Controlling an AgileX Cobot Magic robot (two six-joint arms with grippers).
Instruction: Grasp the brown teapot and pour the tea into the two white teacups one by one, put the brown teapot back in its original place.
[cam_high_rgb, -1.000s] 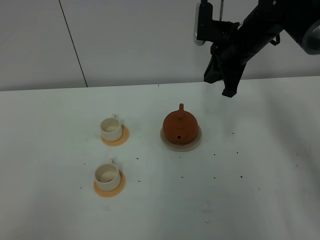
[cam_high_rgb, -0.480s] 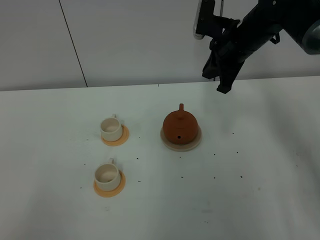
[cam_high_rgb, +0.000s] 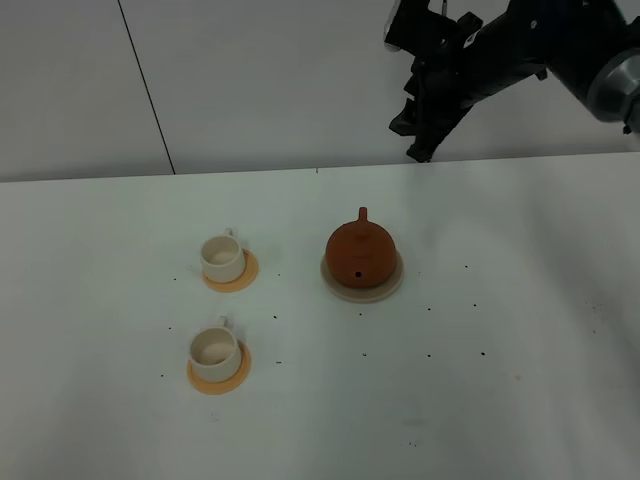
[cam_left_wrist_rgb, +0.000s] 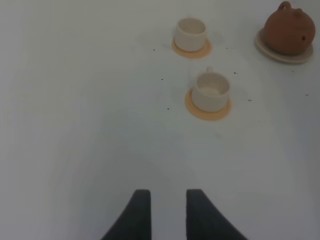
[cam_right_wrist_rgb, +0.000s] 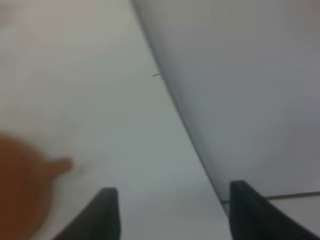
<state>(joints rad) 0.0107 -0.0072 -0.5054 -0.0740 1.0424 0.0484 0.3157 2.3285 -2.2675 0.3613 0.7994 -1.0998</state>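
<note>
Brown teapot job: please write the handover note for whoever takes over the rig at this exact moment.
Right pincer: open wide, empty, up high behind the brown teapot, touching nothing.
Left pincer: empty, fingers close together with a narrow gap; whether it is fully shut is unclear.
The teapot sits on the beige saucer, lid on.
The far teacup and the near teacup stand upright, each on an orange coaster.
Done: nothing that shows; whether either cup holds tea cannot be told.
Left: grasp the teapot, pour into both cups, return it to the saucer.
</note>
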